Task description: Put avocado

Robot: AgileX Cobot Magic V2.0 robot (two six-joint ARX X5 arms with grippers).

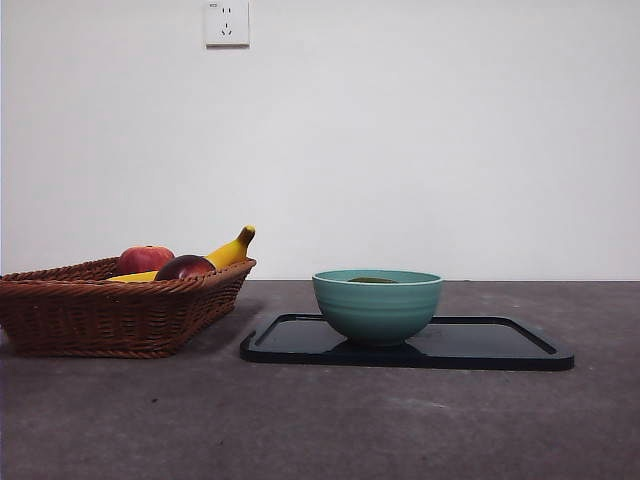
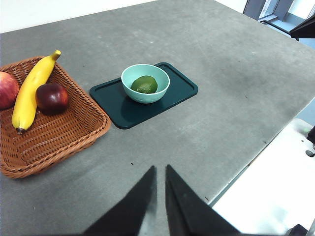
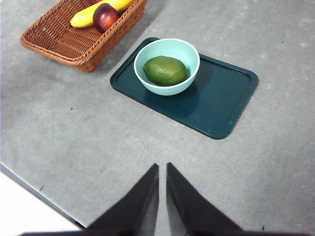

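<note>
Now the avocado lies in the bowl; both tools pressed together, empty.

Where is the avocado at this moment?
The avocado lies inside the teal bowl, which stands on the dark tray. In the front view, the wicker basket of fruit is to the tray's left.

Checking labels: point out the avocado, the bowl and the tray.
Dark green oval avocado [image 3: 165, 70]: right wrist view, middle of its skin.
Teal ceramic bowl [image 1: 377, 308]: front view, outer wall.
Dark rectangular tray [image 3: 222, 101]: right wrist view, bare floor.
</note>
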